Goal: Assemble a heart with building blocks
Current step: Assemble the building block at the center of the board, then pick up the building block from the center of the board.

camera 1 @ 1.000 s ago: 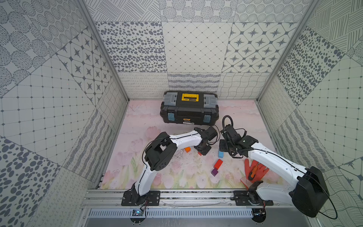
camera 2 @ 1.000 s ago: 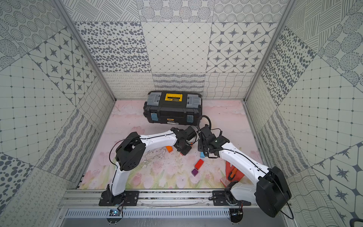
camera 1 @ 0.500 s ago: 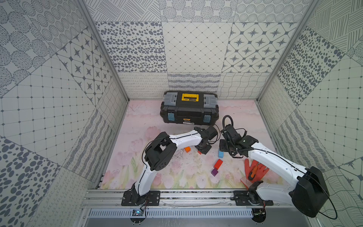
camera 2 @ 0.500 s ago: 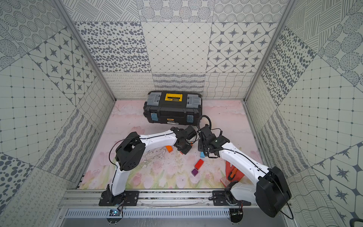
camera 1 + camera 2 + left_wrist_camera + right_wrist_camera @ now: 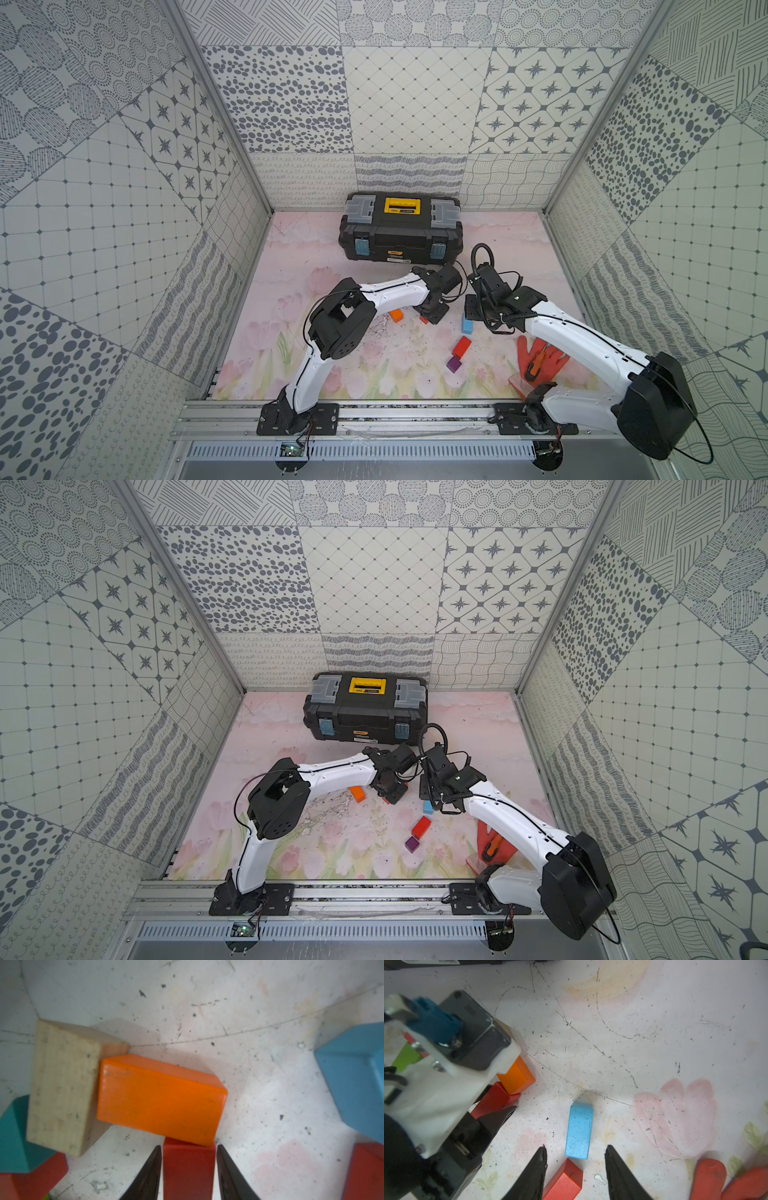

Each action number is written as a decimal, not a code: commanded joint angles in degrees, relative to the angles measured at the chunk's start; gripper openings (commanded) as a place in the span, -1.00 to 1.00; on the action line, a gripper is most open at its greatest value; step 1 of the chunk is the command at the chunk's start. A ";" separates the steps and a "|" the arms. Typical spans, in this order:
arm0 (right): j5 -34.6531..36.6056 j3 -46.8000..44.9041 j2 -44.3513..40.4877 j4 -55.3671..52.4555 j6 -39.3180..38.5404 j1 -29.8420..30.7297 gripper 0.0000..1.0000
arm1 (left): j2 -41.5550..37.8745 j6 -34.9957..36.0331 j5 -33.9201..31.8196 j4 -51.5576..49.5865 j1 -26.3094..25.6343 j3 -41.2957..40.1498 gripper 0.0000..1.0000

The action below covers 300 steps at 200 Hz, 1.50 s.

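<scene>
My left gripper [image 5: 188, 1145] stands open astride a red block [image 5: 188, 1167], with a sliver of gap on each side. That block's end touches an orange block [image 5: 160, 1101], which lies against a plain-wood block [image 5: 62, 1088] beside a teal block [image 5: 14, 1134]. My right gripper [image 5: 576, 1147] is open and holds nothing. It hovers over a light blue block [image 5: 580, 1130] and another red block [image 5: 564, 1180]. In a top view the light blue [image 5: 467, 324], red [image 5: 462, 346] and purple [image 5: 454, 364] blocks run in a line. A green block [image 5: 404, 1057] peeks out behind the left wrist.
A black toolbox [image 5: 401, 235] stands at the back of the mat. A red-orange glove [image 5: 540, 361] with a screwdriver [image 5: 534, 368] on it lies front right, close to my right arm. The two wrists sit close together at mid-mat.
Both arms stand almost where they were a second ago. Only the red block at my left gripper has visibly shifted in the top views.
</scene>
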 commanded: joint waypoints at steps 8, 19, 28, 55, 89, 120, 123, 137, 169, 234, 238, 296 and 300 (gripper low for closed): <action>-0.17 0.15 -0.48 0.97 -0.36 -0.27 0.07 | -0.81 0.19 -0.73 -0.35 0.32 -0.23 -0.01; -0.15 0.33 -0.04 0.55 -0.36 -0.10 0.22 | -1.57 0.10 -0.80 -0.74 0.33 -0.27 0.01; -0.40 0.34 0.50 0.54 -0.32 0.12 0.41 | -2.37 0.01 -0.93 -1.11 0.32 -0.42 0.02; -1.28 0.43 3.32 1.38 0.29 1.18 0.60 | -7.10 -0.78 -2.65 -2.56 0.61 -2.45 0.06; -2.52 1.57 9.17 2.71 -0.61 0.64 0.63 | -18.66 -3.07 -2.32 -2.37 2.20 -9.89 0.19; -4.15 3.63 14.77 3.39 -0.24 0.42 0.60 | -29.12 -6.23 -2.77 -2.67 5.42 -16.96 0.17; -3.85 3.76 15.21 3.24 -0.01 0.45 0.59 | -29.81 -6.33 -2.21 -2.50 5.79 -17.64 0.16; -3.06 4.12 16.22 2.67 0.76 0.44 0.56 | -32.81 -7.01 0.25 -0.88 7.04 -21.16 0.13; -2.96 3.24 15.98 2.96 1.64 0.44 0.48 | -33.08 -8.50 2.67 -1.19 7.17 -23.62 -0.02; -1.71 2.71 19.21 3.00 1.08 0.44 0.10 | -34.76 -11.67 2.03 -0.04 7.17 -25.41 -0.07; -1.48 2.71 19.37 2.95 1.19 0.45 0.07 | -34.79 -11.65 1.88 -0.16 7.16 -25.41 -0.07; 0.61 4.38 17.75 1.00 -0.41 1.27 -0.54 | -37.00 -13.18 -2.83 -2.41 8.65 -25.44 -0.08; 0.89 4.81 16.98 0.86 -0.87 1.79 -0.55 | -37.48 -13.69 -3.01 -2.53 9.28 -25.57 -0.08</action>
